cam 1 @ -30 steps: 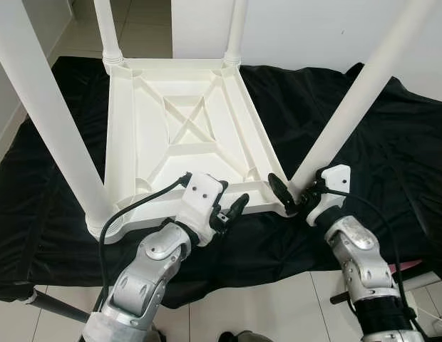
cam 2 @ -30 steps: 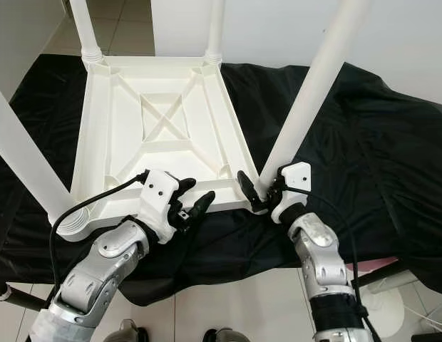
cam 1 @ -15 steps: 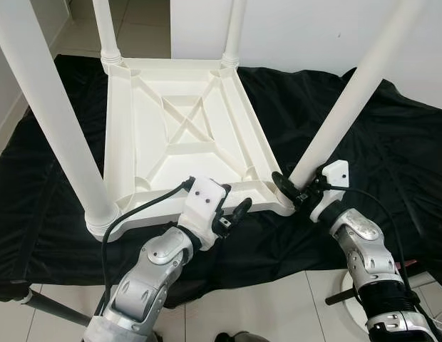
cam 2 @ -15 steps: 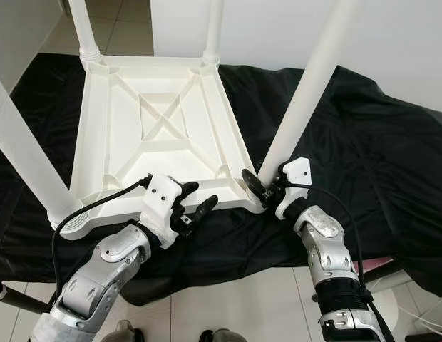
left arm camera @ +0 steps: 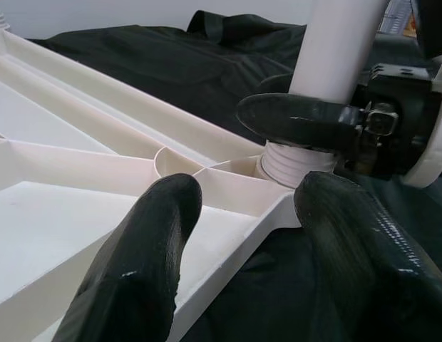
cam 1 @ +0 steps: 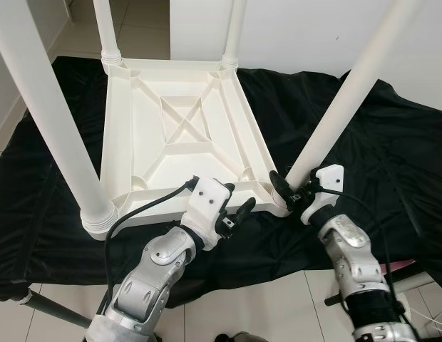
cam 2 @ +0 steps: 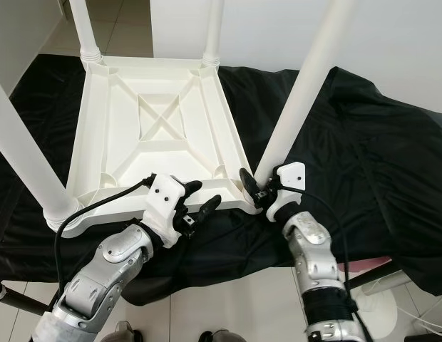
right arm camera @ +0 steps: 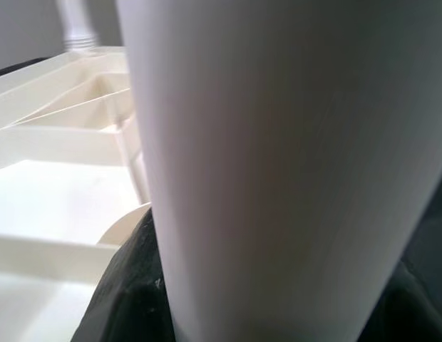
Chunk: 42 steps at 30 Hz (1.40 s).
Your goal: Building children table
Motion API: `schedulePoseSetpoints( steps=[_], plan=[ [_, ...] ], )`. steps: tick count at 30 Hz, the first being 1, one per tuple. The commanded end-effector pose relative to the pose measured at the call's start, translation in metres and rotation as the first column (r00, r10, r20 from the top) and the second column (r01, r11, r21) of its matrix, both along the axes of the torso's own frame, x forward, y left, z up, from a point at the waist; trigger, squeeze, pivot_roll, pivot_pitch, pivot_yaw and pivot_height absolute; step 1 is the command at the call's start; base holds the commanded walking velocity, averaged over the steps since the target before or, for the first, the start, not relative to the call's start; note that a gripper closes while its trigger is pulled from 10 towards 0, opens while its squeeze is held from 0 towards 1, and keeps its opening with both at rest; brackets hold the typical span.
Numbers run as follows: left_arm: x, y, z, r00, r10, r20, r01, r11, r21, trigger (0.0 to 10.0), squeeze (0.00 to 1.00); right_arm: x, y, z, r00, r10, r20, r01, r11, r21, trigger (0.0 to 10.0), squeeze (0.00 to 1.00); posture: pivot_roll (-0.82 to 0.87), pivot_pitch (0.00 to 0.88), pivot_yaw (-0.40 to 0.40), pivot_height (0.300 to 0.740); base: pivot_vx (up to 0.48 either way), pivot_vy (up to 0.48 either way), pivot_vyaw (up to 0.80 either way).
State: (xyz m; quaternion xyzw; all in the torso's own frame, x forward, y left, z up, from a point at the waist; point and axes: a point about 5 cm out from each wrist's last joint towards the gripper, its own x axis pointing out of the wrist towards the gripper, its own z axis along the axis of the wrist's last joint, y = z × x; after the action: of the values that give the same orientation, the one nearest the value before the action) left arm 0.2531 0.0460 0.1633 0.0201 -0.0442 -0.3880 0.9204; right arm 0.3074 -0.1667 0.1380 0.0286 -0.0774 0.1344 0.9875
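Background: white wall, pale tiled floor, and a black cloth (cam 1: 392, 142) spread under the work.

Left eye view, children table: the white plastic table (cam 1: 182, 135) lies upside down on the cloth, ribs up, with four legs standing in its corners.

Left eye view, right gripper: the right gripper (cam 1: 291, 194) is at the near right leg (cam 1: 335, 107), low, just above the socket.

Right eye view, left gripper: the left gripper (cam 2: 196, 203) sits at the near edge of the table, beside that same corner.

Left wrist view, fingers: the two black fingers (left arm camera: 146, 249) are spread apart, one above the ribbed inside, one outside the rim; I cannot tell if they touch it.

Right wrist view, leg: the leg is very close to the camera and the fingers are closed around it.

Handling, my judgement: hollow plastic, so probably light and stiff but smooth and slippery. Best hold seems low on the leg, while the rim is steadied.
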Motion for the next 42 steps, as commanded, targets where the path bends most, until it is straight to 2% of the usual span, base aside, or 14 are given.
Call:
schedulePoseSetpoints(
  steps=[1,3,5,7,8,12,13,16,21,22,33,37,38,42],
  plan=[
    [-0.003,-0.005,-0.006,0.998,-0.062,-0.016,0.063,0.998,0.013,10.0,0.0,-0.007,-0.007,-0.02,0.991,-0.085,-0.103,0.086,0.996,0.006,10.0,0.0,0.01,0.081,-0.119,0.74,0.0,0.0,0.0],
    [-0.003,-0.005,-0.006,0.998,-0.064,-0.017,0.064,0.998,0.014,10.0,0.0,-0.008,-0.006,-0.021,0.99,-0.094,-0.106,0.096,0.995,0.007,10.0,0.0,0.01,0.081,-0.119,0.74,0.0,0.0,0.0],
    [-0.003,-0.007,-0.007,0.997,-0.074,-0.021,0.075,0.997,0.01,10.0,0.0,-0.014,-0.002,-0.025,0.975,-0.186,-0.121,0.189,0.982,0.019,10.0,0.0,-0.01,0.083,-0.11,0.74,0.0,0.0,0.0],
    [-0.001,-0.006,-0.004,0.995,-0.093,-0.019,0.093,0.996,0.0,10.0,0.0,-0.025,0.006,-0.033,0.934,-0.32,-0.159,0.328,0.944,0.028,10.0,0.0,-0.02,0.078,-0.091,0.74,0.0,0.0,0.0],
    [0.0,-0.005,-0.003,0.995,-0.095,-0.018,0.095,0.996,-0.001,10.0,0.0,-0.026,0.008,-0.034,0.927,-0.337,-0.166,0.347,0.937,0.033,10.0,0.0,-0.02,0.078,-0.091,0.74,0.0,0.0,0.0],
    [0.001,-0.005,-0.003,0.996,-0.094,-0.013,0.094,0.996,0.006,10.0,0.0,-0.028,0.011,-0.035,0.913,-0.37,-0.172,0.379,0.925,0.021,10.0,0.0,-0.02,0.074,-0.085,0.74,0.0,0.0,0.0],
    [0.004,-0.003,-0.002,0.996,-0.089,-0.006,0.09,0.996,0.012,10.0,0.0,-0.03,0.017,-0.036,0.906,-0.385,-0.179,0.395,0.919,0.022,10.0,0.0,-0.02,0.071,-0.081,0.74,0.0,0.0,0.0],
    [0.006,0.001,-0.001,0.996,-0.084,-0.001,0.084,0.996,0.012,10.0,0.0,-0.033,0.028,-0.036,0.912,-0.362,-0.192,0.379,0.923,0.062,10.0,0.0,-0.02,0.066,-0.079,0.74,0.0,0.0,0.0],
    [0.007,0.0,-0.002,0.996,-0.086,0.0,0.086,0.996,0.019,10.0,0.0,-0.032,0.028,-0.034,0.924,-0.338,-0.177,0.353,0.933,0.063,10.0,0.0,-0.02,0.057,-0.076,0.74,0.0,0.0,0.0],
    [0.007,0.001,-0.003,0.996,-0.088,0.004,0.087,0.996,0.03,10.0,0.0,-0.031,0.024,-0.031,0.925,-0.348,-0.152,0.36,0.931,0.06,10.0,1.0,-0.02,0.053,-0.077,0.74,0.0,0.0,0.0],
    [0.005,0.002,-0.004,0.997,-0.073,0.01,0.073,0.996,0.042,10.0,0.0,-0.029,0.013,-0.027,0.958,-0.278,-0.074,0.279,0.96,0.005,10.0,1.0,0.0,0.061,-0.094,0.74,0.0,0.0,0.0],
    [0.002,-0.001,-0.009,0.997,-0.076,0.007,0.076,0.995,0.061,10.0,0.0,-0.026,0.01,-0.023,0.982,-0.187,-0.029,0.187,0.982,-0.014,10.0,1.0,0.01,0.061,-0.097,0.74,0.0,0.0,0.0],
    [0.001,-0.001,-0.01,0.997,-0.079,0.009,0.078,0.995,0.064,10.0,0.0,-0.024,0.007,-0.022,0.988,-0.156,-0.015,0.156,0.988,-0.012,10.0,0.0,0.01,0.069,-0.104,0.74,0.0,0.0,0.0],
    [0.0,0.001,-0.007,0.997,-0.075,0.019,0.074,0.996,0.059,10.0,0.0,-0.018,0.001,-0.012,0.998,-0.062,0.021,0.062,0.998,0.005,10.0,0.0,0.01,0.066,-0.111,0.74,0.0,0.0,0.0]
  ],
)
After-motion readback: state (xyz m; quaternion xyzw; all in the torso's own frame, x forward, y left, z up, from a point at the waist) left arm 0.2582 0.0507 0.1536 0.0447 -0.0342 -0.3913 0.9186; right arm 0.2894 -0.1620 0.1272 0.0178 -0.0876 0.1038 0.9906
